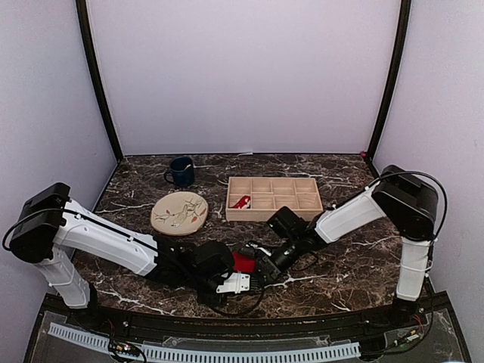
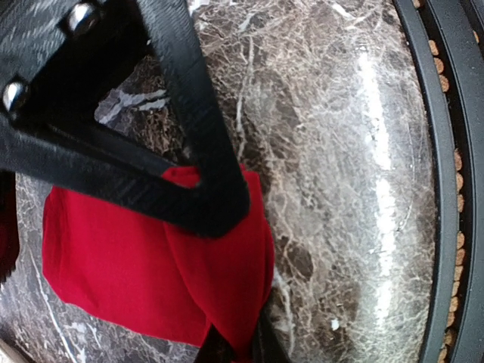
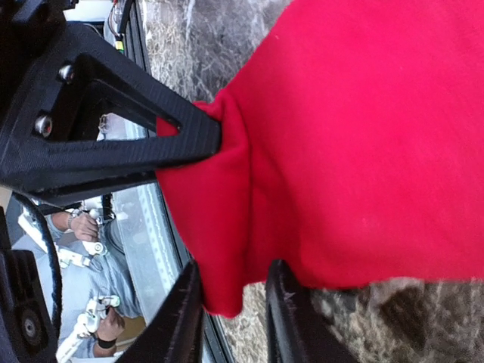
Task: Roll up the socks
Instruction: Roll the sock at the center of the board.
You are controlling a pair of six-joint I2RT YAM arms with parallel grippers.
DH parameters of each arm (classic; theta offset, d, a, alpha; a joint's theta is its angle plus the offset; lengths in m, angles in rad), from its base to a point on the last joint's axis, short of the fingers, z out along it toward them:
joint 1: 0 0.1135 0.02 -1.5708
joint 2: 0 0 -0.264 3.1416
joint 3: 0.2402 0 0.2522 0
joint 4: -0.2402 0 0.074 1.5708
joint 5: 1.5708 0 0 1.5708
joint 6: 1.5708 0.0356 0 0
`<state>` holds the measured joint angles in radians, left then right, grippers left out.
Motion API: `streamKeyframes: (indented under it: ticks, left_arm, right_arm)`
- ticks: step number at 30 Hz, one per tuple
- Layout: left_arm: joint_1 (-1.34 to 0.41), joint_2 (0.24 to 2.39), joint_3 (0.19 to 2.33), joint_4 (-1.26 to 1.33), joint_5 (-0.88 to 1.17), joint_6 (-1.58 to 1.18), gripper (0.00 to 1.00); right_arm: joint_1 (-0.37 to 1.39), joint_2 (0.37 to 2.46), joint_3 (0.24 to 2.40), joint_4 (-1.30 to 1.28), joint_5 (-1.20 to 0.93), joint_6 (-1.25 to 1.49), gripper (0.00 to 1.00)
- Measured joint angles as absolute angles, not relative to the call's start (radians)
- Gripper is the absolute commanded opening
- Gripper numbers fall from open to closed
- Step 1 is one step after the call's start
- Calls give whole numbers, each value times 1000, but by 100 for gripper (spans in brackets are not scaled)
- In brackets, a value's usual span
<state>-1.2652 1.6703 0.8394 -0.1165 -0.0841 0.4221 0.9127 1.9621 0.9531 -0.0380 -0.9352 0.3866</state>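
Note:
One red sock [image 1: 243,262] lies on the marble table near the front edge, between my two grippers. In the left wrist view this sock [image 2: 136,265] is a flat red patch, and my left gripper [image 2: 240,349] is shut on a pinched fold at its edge. In the right wrist view the sock [image 3: 363,151] fills the upper right. A corner of it hangs between the fingers of my right gripper [image 3: 234,310], which stand apart, with a gap beside the cloth. A second red sock [image 1: 241,202] sits as a small bundle in the wooden tray.
A wooden tray [image 1: 274,216] with several compartments stands mid-table. A beige patterned plate [image 1: 179,212] and a dark blue mug [image 1: 181,172] are at the back left. The table's black front rail [image 2: 446,189] runs close to the sock.

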Motion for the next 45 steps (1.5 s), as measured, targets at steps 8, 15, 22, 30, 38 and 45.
streamKeyframes:
  ticks: [8,15,22,30,38,45]
  left_arm:
    - [-1193,1672,873,-188,31,384,5]
    - [-1127,1706,938,-271,147,370,6]
    - [-1065,1791,1045,-374,297,362,9]
    - [-1011,1872,1135,-464,458,353,8]
    - [-984,1886,1138,-516,564,355,9]
    - [-933,1913,1145,-534,638,335,9]
  right_arm:
    - [894,1906,863,91,-945,451,31]
    - [885,1813,776,189,-911,487,32]
    - [899,1715,718,193,-755,427,33]
    - [998,1630,661,171,-477,302,35]
    - [1072,1578,632,164,-246,211,44]
    - [1155,1571,646,163,-177,132,45]
